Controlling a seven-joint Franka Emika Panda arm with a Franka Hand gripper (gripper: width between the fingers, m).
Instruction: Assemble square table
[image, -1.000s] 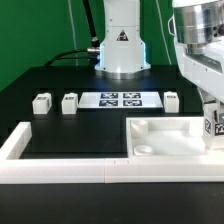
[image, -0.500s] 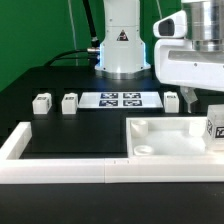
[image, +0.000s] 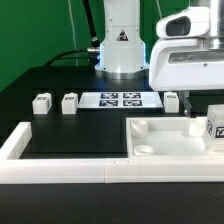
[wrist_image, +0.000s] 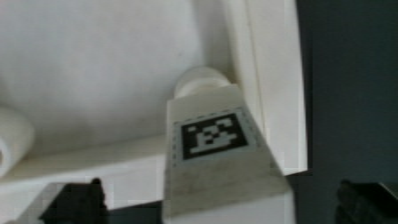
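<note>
Tabletop (image: 165, 140) lies at exterior view's right, by front rail (image: 60, 168). Leg (wrist_image: 214, 150) stands in its corner. Gripper (wrist_image: 217, 205) spread wide, astride leg, holding nothing. Probably screw-in step: you centre fingers, close squarely, twist without tilting.

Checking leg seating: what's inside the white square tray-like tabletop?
One white tagged leg block stands against its rim; an empty round socket shows. Whatever lies under the block is hidden.

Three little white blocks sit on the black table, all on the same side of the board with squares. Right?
Not all. Two leg blocks sit on the exterior view's left of the marker board, the third leg block on its right. The exterior view shows it.
</note>
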